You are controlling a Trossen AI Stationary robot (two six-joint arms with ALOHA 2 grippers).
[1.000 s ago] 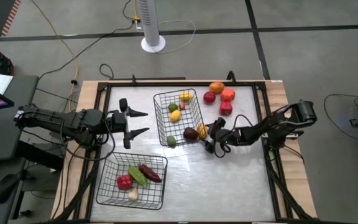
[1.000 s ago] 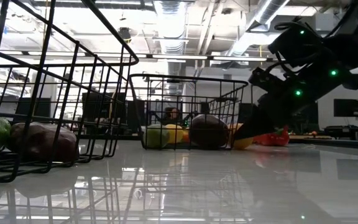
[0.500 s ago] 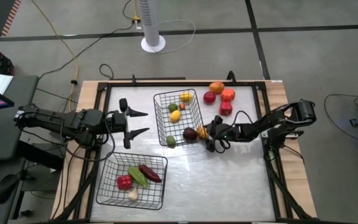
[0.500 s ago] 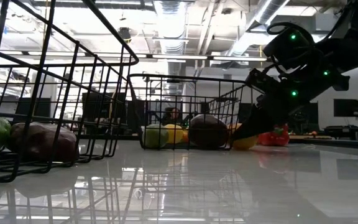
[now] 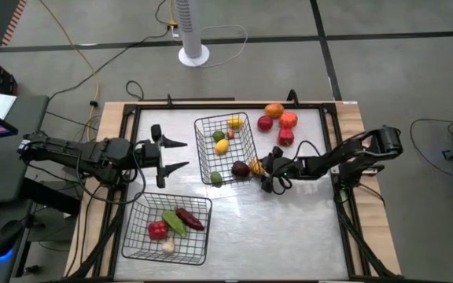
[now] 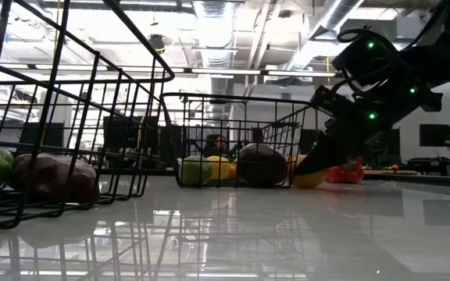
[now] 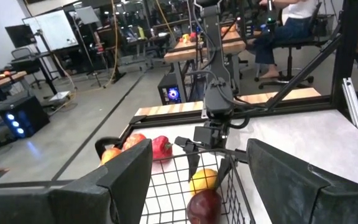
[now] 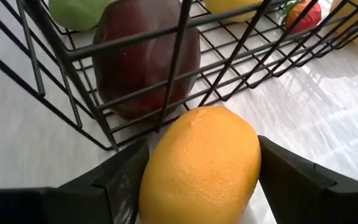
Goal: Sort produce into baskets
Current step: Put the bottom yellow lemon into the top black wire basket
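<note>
Behind basket wire, maroon fruit half-hidden

A dark maroon fruit sits partly hidden behind basket wires.

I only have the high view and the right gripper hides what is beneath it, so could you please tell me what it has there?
Observer: The right gripper has an orange-yellow fruit between its fingers, just outside the upper basket.
Operator: Thank you; is the fruit off the table?
Observer: In the low view it sits at the tabletop; I cannot tell whether it is lifted.
Operator: What lies just inside the mesh there?
Observer: A dark maroon piece sits right behind the wire.
</note>
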